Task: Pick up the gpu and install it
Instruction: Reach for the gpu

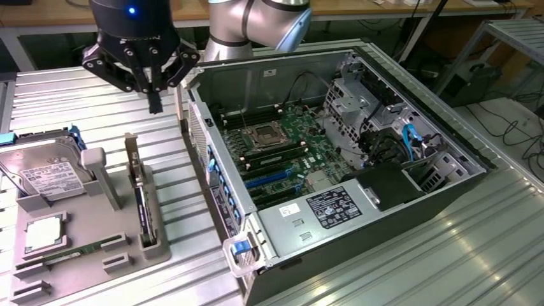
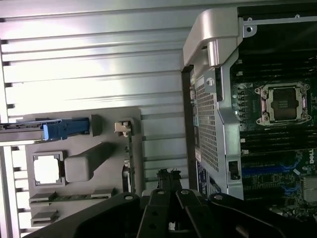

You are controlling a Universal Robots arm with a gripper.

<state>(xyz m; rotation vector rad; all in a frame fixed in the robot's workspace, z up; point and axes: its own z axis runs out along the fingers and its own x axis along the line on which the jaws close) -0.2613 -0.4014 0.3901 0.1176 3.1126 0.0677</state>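
The gpu (image 1: 140,191) is a thin black card with a pale metal bracket strip, standing on edge in a slot of the grey holder (image 1: 102,210) on the exterior view's left. My gripper (image 1: 155,102) hangs above the table past the card's far end, between the holder and the open computer case (image 1: 399,255). Its fingers are shut together, pointing down, and hold nothing. In the wrist view the gripper (image 2: 168,177) is to the right of the gpu (image 2: 130,158), which is seen edge-on, with its pale bracket tab (image 2: 123,127) at one end.
The holder also carries a silver hard drive (image 1: 47,172), a processor chip (image 1: 42,234) and a green memory stick (image 1: 76,252). Inside the case lies the motherboard (image 1: 281,153) with blue slots (image 1: 267,182). The case wall (image 2: 213,124) stands close beside the holder.
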